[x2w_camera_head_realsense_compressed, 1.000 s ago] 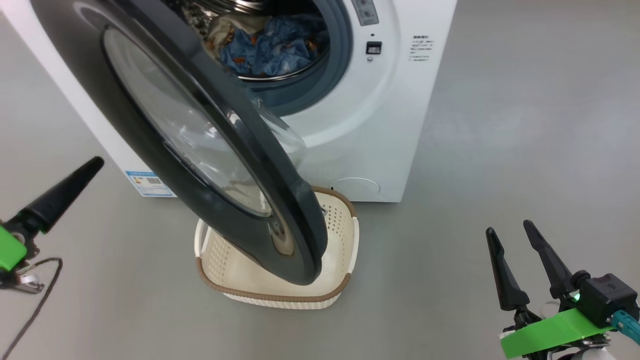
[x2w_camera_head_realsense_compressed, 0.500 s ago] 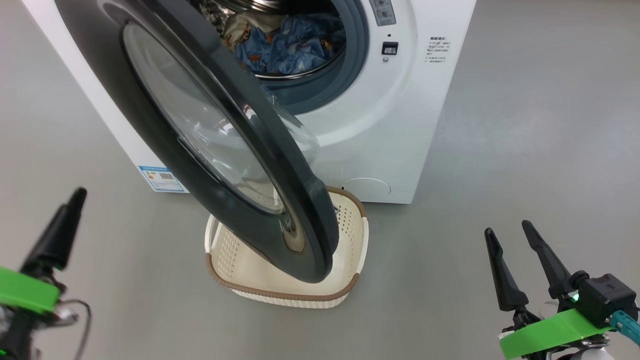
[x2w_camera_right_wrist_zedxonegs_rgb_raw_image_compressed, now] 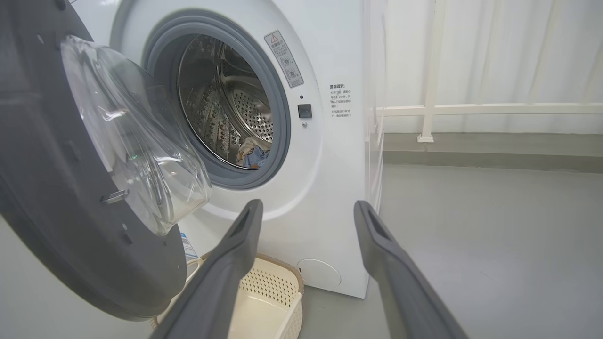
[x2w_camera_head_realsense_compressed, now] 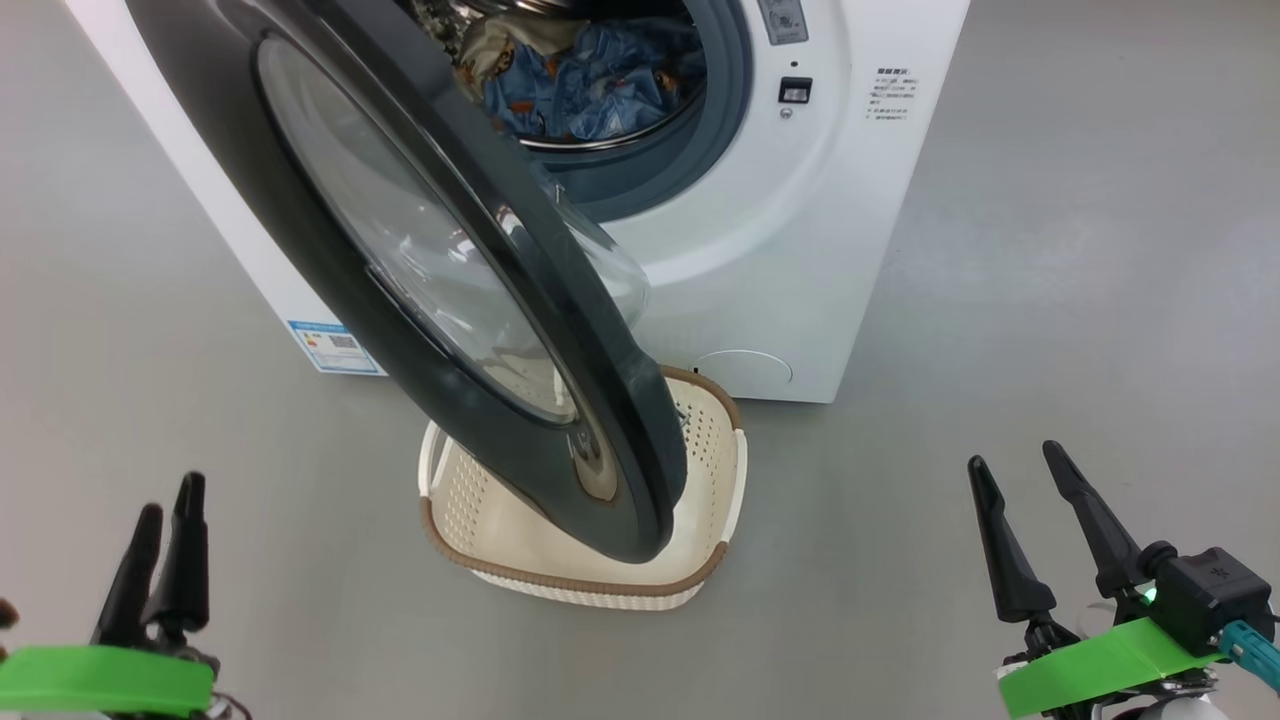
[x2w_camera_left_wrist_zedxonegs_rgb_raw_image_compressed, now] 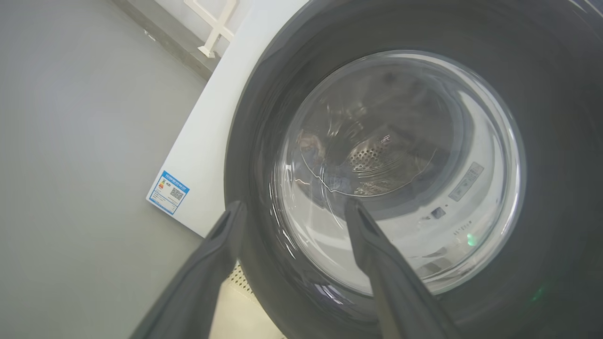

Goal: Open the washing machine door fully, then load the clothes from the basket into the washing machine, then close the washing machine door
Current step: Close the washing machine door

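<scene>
Head view: door half open over the basket, clothes in the drum, both grippers open and well back.

The washing machine door stands partly swung out from the washing machine, its lower edge hanging above the basket on the floor just in front. The clothes lie inside the drum, blue with orange prints. The left gripper sits at the lower left, fingers spread and gripping nothing, well apart from the door; its wrist view looks at the door's outer glass without touching. The right gripper sits at the lower right, fingers also spread and free, well apart from the machine and basket.
</scene>
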